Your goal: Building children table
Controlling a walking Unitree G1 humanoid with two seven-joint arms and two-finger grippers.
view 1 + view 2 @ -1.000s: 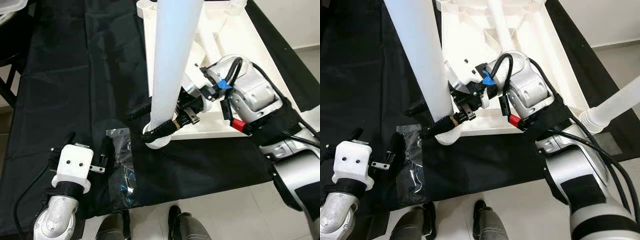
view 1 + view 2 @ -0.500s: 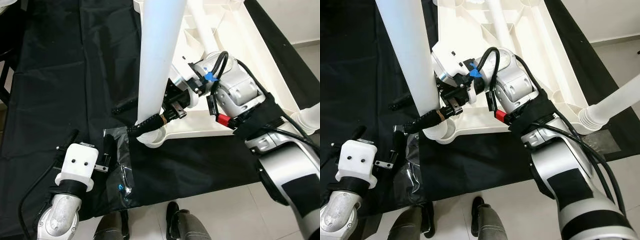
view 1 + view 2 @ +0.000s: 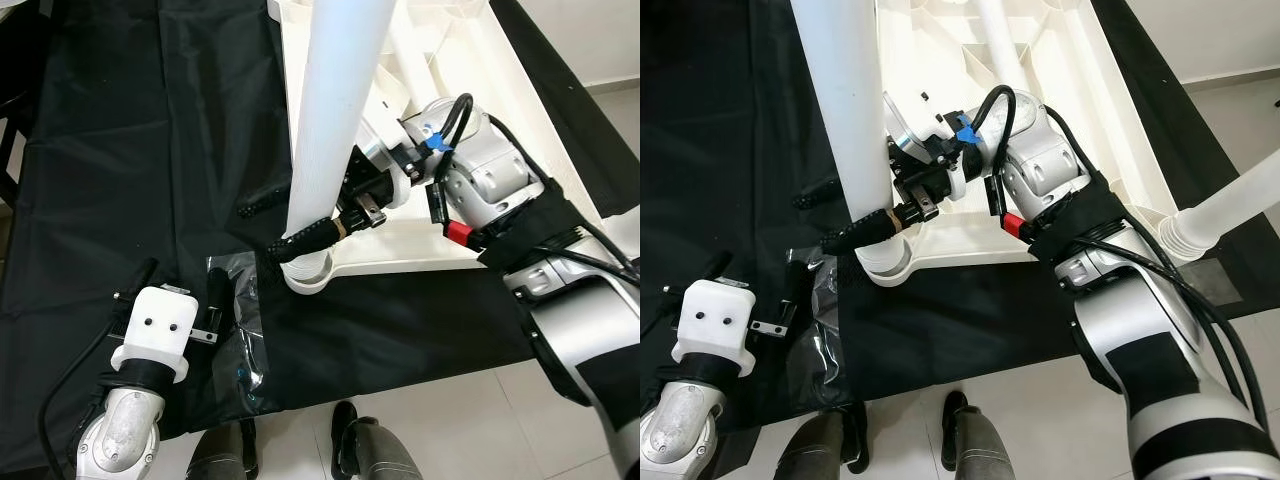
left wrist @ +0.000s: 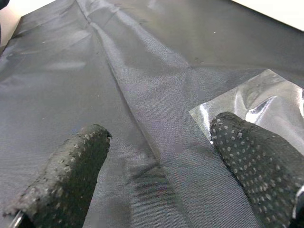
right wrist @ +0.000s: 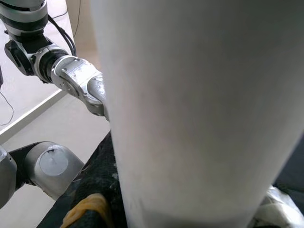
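Black cloth [image 3: 150, 150] over pale tiled floor [image 3: 440, 420], light wall [image 3: 590, 40] behind.

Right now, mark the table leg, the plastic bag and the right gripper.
table leg [image 3: 330, 130], left eye view, on the middle of the white tube.
plastic bag [image 3: 245, 340], left eye view, on the clear film lying on the black cloth.
right gripper [image 3: 275, 230], left eye view, between the two black fingers either side of the leg's base.

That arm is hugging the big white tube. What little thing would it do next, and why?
Probably another small twist of the white plastic table leg into its corner socket. The right gripper has its black fingers around the leg's base on the upturned white tabletop, which suggests it is not fully seated.
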